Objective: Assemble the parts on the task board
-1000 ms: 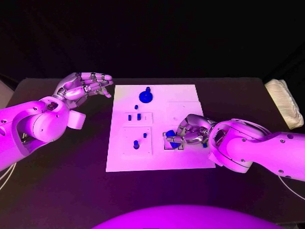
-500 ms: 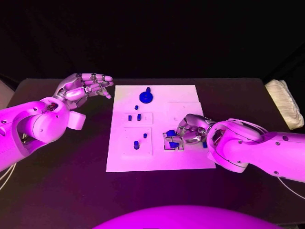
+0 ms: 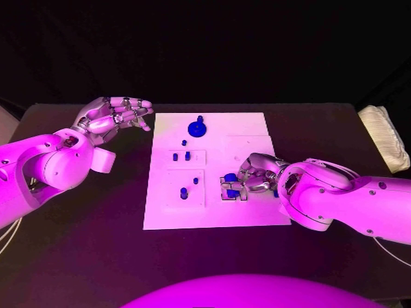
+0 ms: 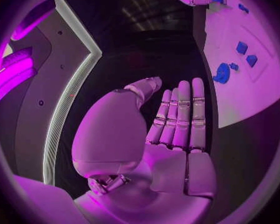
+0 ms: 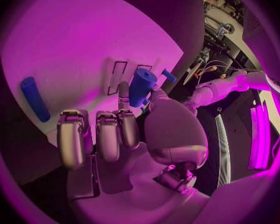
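Task board [image 3: 215, 212], your white plate, lay flat in the middle of the black table [image 3: 76, 256], its long sides running away from the robot, and it was the largest thing before you apart from the arms. Your right arm came in low over the board's near right corner, and the right hand [image 3: 247, 181] hovered above the board there with its fingers curled around a blue cylindrical part [image 5: 142, 86], which stood pinched between thumb and fingertips in the right wrist view; in the head view you could see bits of blue [image 3: 230, 178] showing between those fingers. Your left hand [image 3: 113, 115] hung over the bare table just beside the board's far left corner, apart from it, holding nothing, its fingers loosely bent and separated in the head view and lying straight side by side in the left wrist view [image 4: 177, 119]. At the table's far right edge lay a folded pale cloth [image 3: 384, 138], well apart from the board. On the board itself, a round blue disc with a peg [image 3: 196, 129] sat near the far edge. Closer to you, two small blue pegs [image 3: 180, 156] stood in a recessed square on the board's left half, and two more small blue pieces [image 3: 183, 192] stood in the square nearer still. A blue rod [image 5: 35, 98] lay on the board beside the right hand's fingers.
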Controlling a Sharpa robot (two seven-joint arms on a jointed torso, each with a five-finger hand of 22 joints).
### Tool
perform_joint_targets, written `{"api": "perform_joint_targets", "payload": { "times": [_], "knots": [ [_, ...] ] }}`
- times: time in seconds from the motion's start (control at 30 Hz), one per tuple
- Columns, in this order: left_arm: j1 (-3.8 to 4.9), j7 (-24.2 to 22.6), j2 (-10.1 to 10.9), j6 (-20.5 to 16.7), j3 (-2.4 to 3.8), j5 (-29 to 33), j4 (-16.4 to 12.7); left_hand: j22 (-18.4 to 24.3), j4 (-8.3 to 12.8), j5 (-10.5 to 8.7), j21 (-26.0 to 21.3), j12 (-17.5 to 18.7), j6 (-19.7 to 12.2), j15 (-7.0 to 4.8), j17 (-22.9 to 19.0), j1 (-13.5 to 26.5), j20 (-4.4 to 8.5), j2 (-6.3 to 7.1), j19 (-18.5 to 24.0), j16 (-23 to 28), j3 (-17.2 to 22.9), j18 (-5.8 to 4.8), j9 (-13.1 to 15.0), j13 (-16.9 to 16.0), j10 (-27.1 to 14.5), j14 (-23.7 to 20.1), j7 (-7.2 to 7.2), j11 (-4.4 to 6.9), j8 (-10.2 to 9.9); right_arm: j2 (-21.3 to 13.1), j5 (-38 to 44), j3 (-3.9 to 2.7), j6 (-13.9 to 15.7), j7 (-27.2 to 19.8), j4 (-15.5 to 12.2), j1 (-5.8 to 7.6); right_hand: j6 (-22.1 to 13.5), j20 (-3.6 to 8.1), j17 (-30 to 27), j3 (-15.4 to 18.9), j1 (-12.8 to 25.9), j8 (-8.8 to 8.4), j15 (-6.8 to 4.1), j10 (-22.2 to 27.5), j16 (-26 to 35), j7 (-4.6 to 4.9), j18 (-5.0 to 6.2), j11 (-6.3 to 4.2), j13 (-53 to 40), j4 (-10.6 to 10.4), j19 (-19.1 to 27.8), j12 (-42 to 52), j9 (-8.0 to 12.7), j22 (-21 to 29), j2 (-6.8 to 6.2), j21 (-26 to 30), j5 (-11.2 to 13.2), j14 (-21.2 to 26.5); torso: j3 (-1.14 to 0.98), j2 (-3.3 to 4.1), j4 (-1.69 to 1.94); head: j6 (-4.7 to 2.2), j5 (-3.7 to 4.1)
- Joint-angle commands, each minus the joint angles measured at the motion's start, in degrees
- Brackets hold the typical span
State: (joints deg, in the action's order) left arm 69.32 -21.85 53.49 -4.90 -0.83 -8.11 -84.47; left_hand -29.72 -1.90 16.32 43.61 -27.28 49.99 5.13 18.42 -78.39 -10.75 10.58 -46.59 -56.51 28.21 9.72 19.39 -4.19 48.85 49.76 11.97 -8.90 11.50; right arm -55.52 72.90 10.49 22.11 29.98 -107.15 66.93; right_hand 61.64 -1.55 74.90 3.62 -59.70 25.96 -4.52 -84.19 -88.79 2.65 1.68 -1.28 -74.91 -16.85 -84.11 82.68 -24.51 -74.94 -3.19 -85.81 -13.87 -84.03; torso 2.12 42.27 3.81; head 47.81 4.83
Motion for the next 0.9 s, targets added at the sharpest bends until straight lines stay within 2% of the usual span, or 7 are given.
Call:
{"api": "perform_joint_targets", "payload": {
  "times": [0.03, 0.9],
  "knots": [
    [0.02, -0.22, -0.06, 0.99, 0.03, 0.24, -0.08, 0.05, -0.39, 0.07, -0.27, 0.17, 0.1, 0.19, 0.08, 0.29, 0.05, -0.36, -0.38, 0.33, 0.07, 0.69, -0.03, 0.07, -0.5, -0.13, -0.11, -0.09, 0.09, -0.03, 0.7, 0.04, -0.98, 0.53, 0.03, -0.14, -0.29, 0.43, 12.69, 0.55, 0.83, 0.3, -0.48, -1.82, -0.22, 0.07, -0.78, -0.13, -8.75, 0.02, -5.02, -0.26, 0.08, -13.63, -0.11, 0.33, 0.59, -5.46, 0.0, -0.05, -0.02, 0.05, 0.0],
    [0.02, -0.06, -0.08, 1.02, 0.02, 0.24, 0.06, 0.11, -0.5, 0.07, -0.37, 0.18, 0.03, 0.21, 0.09, 0.38, 0.03, -0.42, -0.4, 0.34, 0.07, 0.68, -0.05, 0.08, -0.58, -0.15, -0.08, -0.11, 0.05, -0.52, 0.62, 0.04, -1.14, 0.06, -0.81, -0.22, -0.41, 0.4, 12.77, 1.29, 1.02, 0.54, -0.47, -1.83, -0.24, 0.08, -0.79, -0.11, -8.82, 0.07, -5.03, -0.34, 0.09, -13.67, -0.01, 0.26, 1.13, -5.47, -0.04, -0.02, -0.02, 0.5, -0.09]
  ]
}}
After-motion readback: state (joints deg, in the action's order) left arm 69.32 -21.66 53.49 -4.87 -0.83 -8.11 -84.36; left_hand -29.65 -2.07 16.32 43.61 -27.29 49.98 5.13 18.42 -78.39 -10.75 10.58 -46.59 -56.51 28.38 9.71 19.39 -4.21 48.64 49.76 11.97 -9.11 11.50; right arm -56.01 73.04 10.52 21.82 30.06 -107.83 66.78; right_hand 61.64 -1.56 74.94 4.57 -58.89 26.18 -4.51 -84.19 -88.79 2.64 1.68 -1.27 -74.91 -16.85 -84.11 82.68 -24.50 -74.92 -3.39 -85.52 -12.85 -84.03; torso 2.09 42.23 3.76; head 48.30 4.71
